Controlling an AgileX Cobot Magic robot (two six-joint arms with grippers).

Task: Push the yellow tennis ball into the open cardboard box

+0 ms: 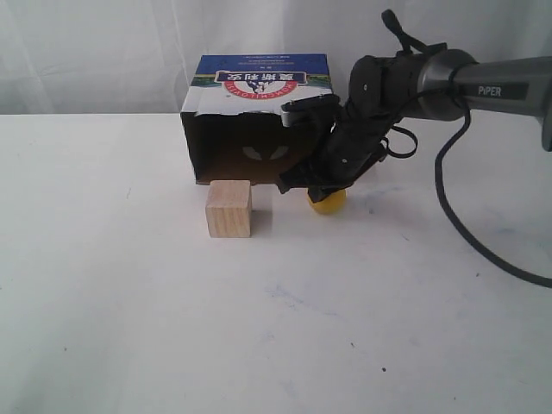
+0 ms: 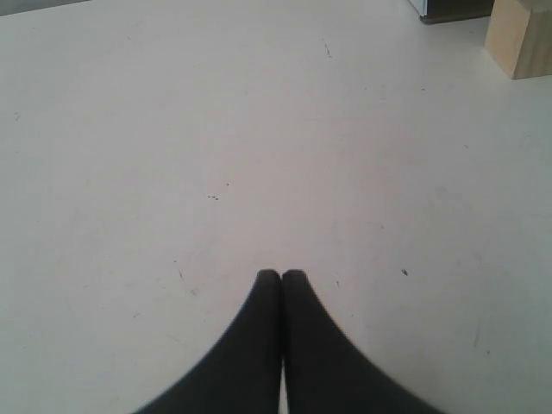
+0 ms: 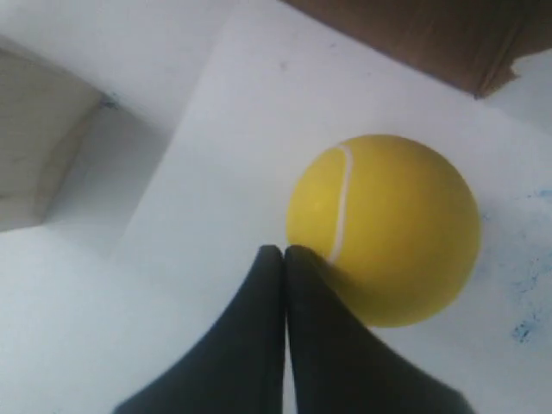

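Note:
The yellow tennis ball rests on the white table just in front of the right end of the open cardboard box, outside its dark mouth. My right gripper is shut and empty, its tips low beside the ball and pressed against its side; the arm hides the ball's top in the exterior view. A brown edge of the box shows beyond the ball. My left gripper is shut over bare table, far from the ball, and does not show in the exterior view.
A pale wooden cube stands in front of the box's left half, to the left of the ball. The right arm's black cable trails over the table on the right. A white curtain hangs behind.

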